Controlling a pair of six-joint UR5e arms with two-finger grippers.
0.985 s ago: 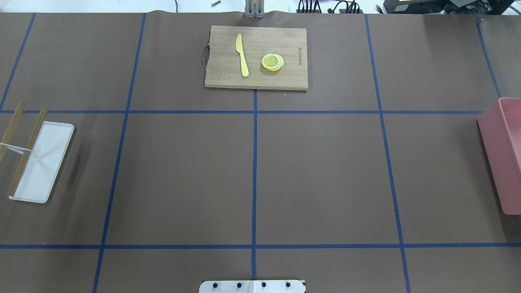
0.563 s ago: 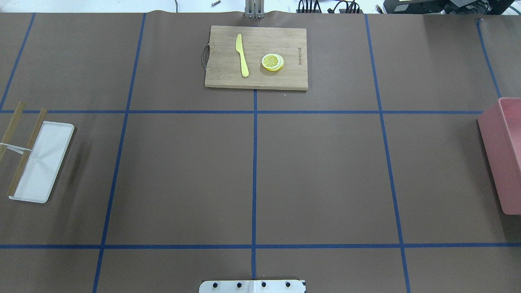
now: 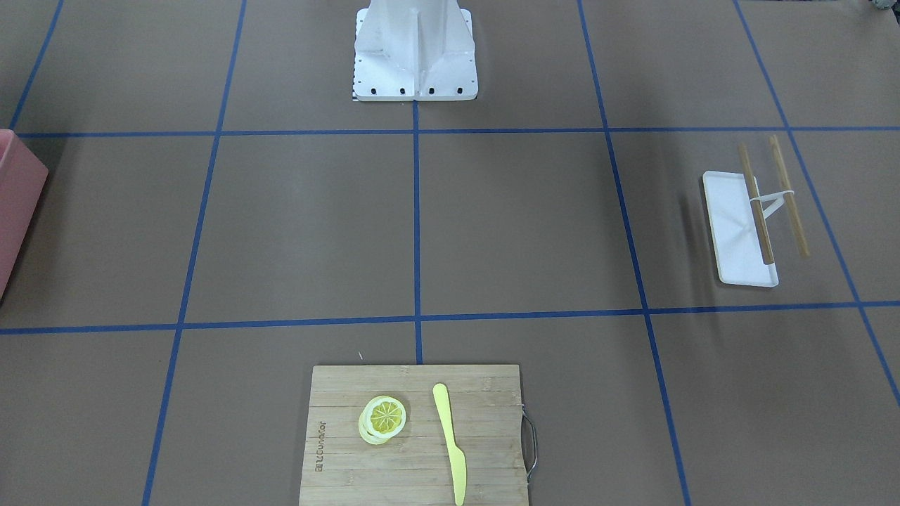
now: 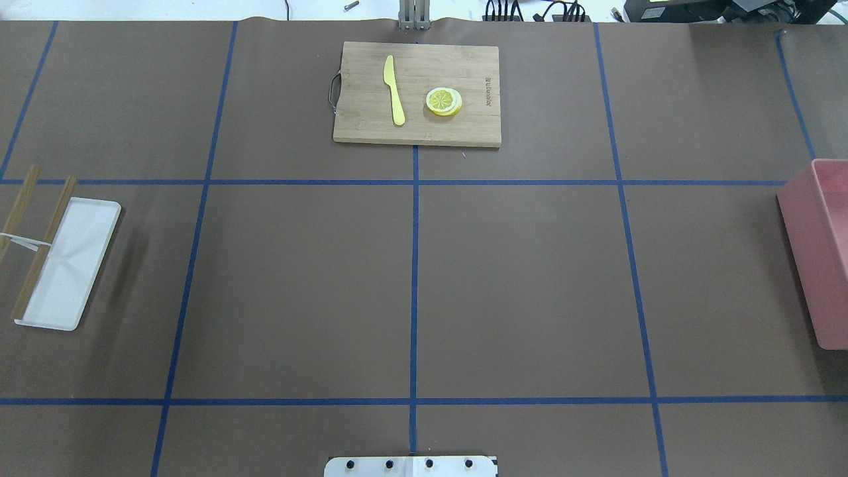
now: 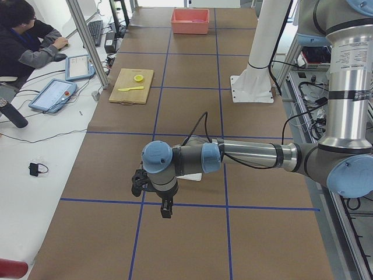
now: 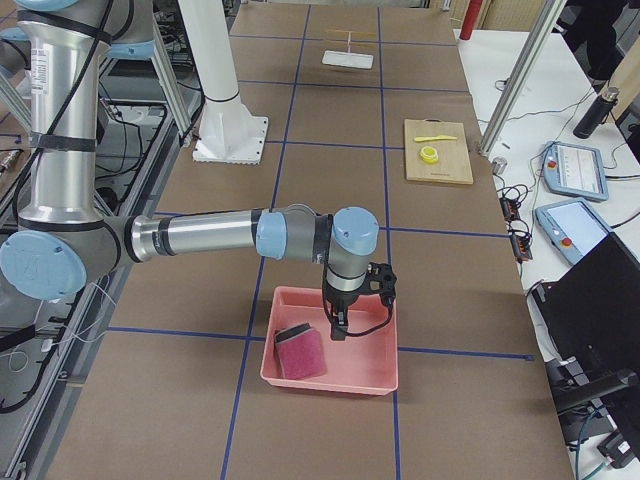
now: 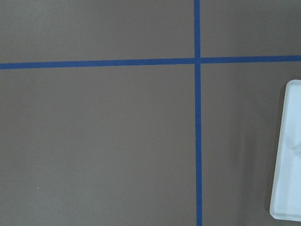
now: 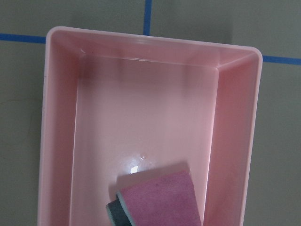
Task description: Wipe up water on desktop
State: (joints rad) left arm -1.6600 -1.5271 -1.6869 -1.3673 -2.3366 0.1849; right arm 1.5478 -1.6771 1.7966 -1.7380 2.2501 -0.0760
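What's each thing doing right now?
left gripper, hangs over the desktop; open or shut, cannot tell
right gripper, hangs over the pink bin; cannot tell
sponge, lying inside the pink bin, not held
knife, lying flat on the cutting board
lemon slices, stacked on the cutting board
desktop, no water visible

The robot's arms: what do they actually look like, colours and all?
Both the left arm and the right arm are smooth silver tubes joined by dark grey joints with light-blue round caps. A thin black cable loops out near each wrist. The left gripper and right gripper are small, black and blocky, with short dark fingers. No markings are legible.
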